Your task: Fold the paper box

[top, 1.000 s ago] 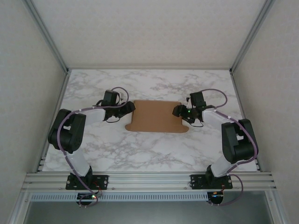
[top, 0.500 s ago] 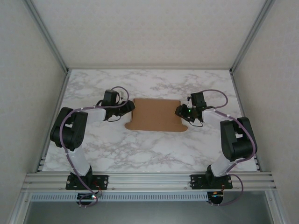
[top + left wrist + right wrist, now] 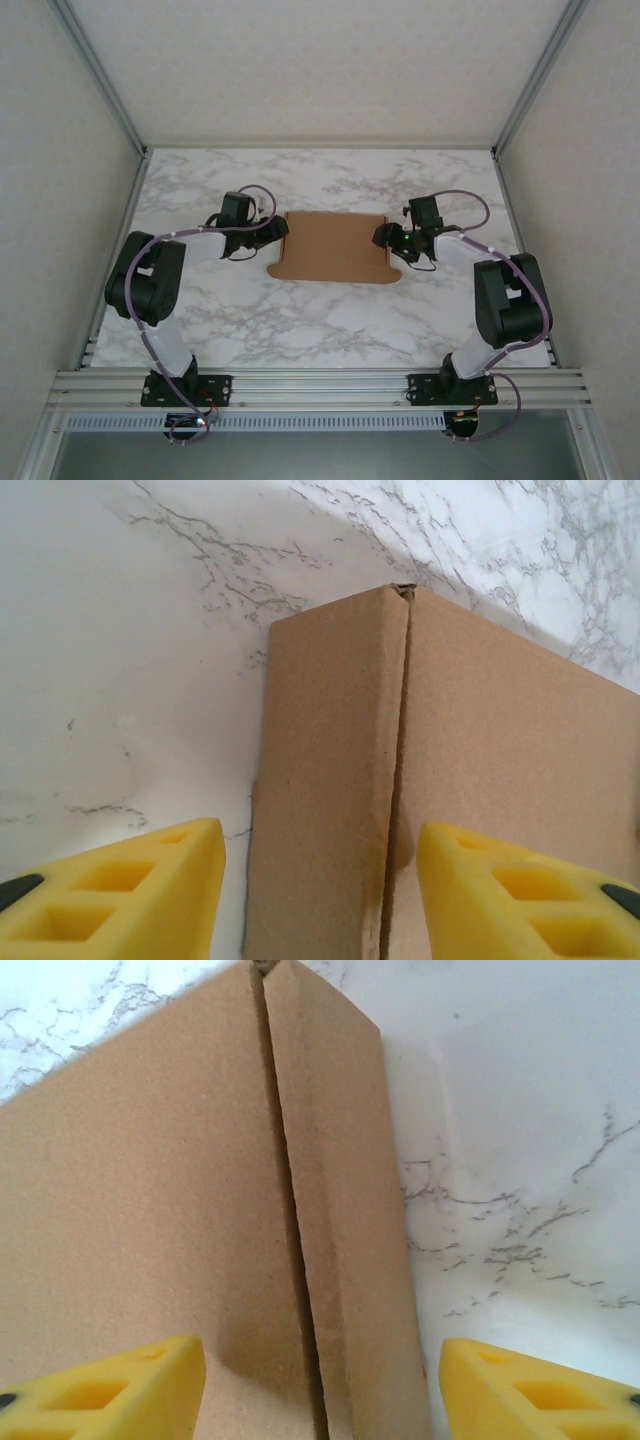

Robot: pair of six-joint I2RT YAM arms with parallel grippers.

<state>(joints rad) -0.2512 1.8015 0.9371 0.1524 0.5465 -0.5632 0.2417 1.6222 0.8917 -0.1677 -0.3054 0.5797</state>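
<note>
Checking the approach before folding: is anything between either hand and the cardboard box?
Nothing visible does. The left hand and the right hand are both open, each straddling an end flap of the box with nothing in between.

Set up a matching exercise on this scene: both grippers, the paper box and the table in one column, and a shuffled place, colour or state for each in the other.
Column one
1. left gripper
2. right gripper
3. paper box
4. table

Column two
A. white marble with grey veins
B. open, at the box's right end
C. brown, lying flat in the middle of the table
D. open, at the box's left end

Pairs: 1-D, 2-B, 3-C, 4-A
</note>
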